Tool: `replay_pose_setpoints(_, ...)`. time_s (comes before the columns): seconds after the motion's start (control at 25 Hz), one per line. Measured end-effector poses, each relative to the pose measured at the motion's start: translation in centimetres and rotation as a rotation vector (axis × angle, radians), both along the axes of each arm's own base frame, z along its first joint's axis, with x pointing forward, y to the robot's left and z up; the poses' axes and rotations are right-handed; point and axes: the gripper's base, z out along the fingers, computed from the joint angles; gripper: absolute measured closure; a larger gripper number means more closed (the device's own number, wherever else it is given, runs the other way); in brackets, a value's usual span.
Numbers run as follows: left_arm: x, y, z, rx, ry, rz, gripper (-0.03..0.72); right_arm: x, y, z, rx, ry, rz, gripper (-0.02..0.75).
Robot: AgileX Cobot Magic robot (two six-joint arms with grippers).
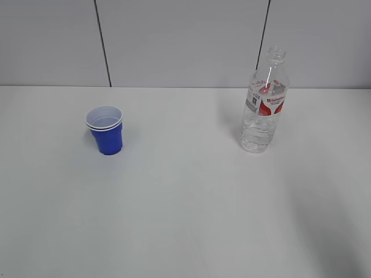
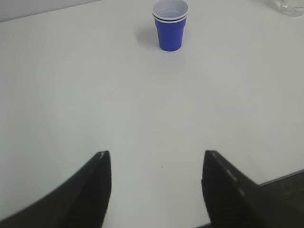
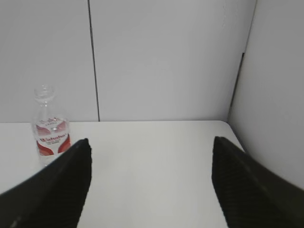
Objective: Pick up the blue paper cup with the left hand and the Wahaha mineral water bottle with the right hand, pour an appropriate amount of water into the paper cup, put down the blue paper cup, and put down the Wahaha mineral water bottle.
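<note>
The blue paper cup (image 1: 105,131) stands upright on the left of the white table, its white inside showing. In the left wrist view the blue paper cup (image 2: 170,24) is far ahead of my left gripper (image 2: 156,159), which is open with only bare table between its fingers. The Wahaha mineral water bottle (image 1: 264,104) stands upright on the right, uncapped, with a little water in it. The right wrist view has the bottle (image 3: 49,128) at the far left, partly behind the left finger. My right gripper (image 3: 151,145) is open and empty. Neither arm shows in the exterior view.
The white table (image 1: 185,208) runs back to a grey panelled wall (image 1: 185,40). A side wall (image 3: 275,85) closes the table's right end in the right wrist view. The table's near edge (image 2: 280,176) shows beside the left gripper's right finger.
</note>
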Motion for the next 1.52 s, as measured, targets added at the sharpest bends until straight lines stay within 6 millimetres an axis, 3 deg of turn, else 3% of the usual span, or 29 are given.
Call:
replay_pose_setpoints(0.36,0.0,0.0,0.0,0.000,0.000,0.000,0.238,-3.1,-0.8,-0.9,-0.117,0.093,-0.046,0.150)
replay_pose_setpoints(0.64,0.0,0.0,0.0,0.000,0.000,0.000,0.248,-5.9,-0.1,-2.3,-0.188,0.191,0.083,0.151)
replay_pose_setpoints(0.96,0.0,0.0,0.0,0.001,0.000,0.001,0.252,-9.8,0.4,-0.9,-0.085,0.257,0.167,0.151)
replay_pose_setpoints(1.24,0.0,0.0,0.0,0.001,0.000,0.001,0.261,-10.5,0.4,-1.9,-0.077,0.389,0.175,0.150)
replay_pose_setpoints(1.52,0.0,0.0,0.0,0.001,0.000,0.001,0.259,-9.5,0.7,-3.6,-0.067,0.452,0.190,0.151)
